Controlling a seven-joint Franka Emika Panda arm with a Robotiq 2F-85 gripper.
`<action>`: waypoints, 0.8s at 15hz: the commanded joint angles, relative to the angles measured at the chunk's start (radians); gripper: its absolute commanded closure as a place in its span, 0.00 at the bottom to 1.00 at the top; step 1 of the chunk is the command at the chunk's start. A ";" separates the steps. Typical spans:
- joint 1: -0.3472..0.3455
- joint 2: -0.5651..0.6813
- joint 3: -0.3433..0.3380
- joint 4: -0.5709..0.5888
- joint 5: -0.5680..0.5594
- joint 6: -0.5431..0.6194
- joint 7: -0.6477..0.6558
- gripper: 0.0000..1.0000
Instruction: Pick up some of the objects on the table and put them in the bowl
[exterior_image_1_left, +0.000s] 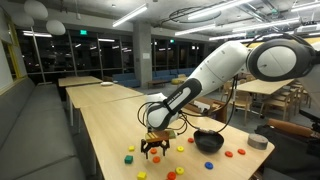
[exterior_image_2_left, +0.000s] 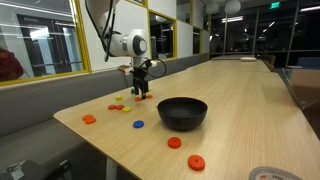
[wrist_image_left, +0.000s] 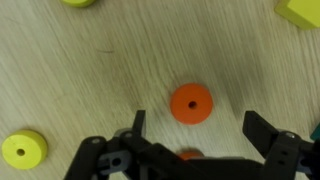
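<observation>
My gripper (wrist_image_left: 194, 124) is open and hangs low over the pale wood table (exterior_image_1_left: 105, 120). In the wrist view an orange disc with a centre hole (wrist_image_left: 190, 103) lies on the table just ahead of the two fingers, roughly between them. A second orange piece (wrist_image_left: 188, 154) peeks out under the gripper body. A yellow disc (wrist_image_left: 24, 150) and a yellow block (wrist_image_left: 300, 10) lie nearby. The black bowl (exterior_image_1_left: 209, 142) (exterior_image_2_left: 182, 112) stands on the table a short way from the gripper (exterior_image_1_left: 153, 148) (exterior_image_2_left: 141, 92). I can see nothing in the bowl.
Small coloured pieces are scattered round the bowl, such as a yellow one (exterior_image_1_left: 129, 158), an orange one (exterior_image_2_left: 89, 119), a blue one (exterior_image_2_left: 138, 124) and red ones (exterior_image_2_left: 175, 142). A grey tape roll (exterior_image_1_left: 258, 142) lies beyond the bowl. The table edge (exterior_image_2_left: 100, 140) is close.
</observation>
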 joint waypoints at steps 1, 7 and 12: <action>0.005 0.018 0.006 0.034 0.018 -0.001 -0.022 0.00; 0.018 0.004 0.022 0.010 0.024 0.015 -0.019 0.00; 0.016 0.004 0.017 0.002 0.025 0.021 -0.018 0.00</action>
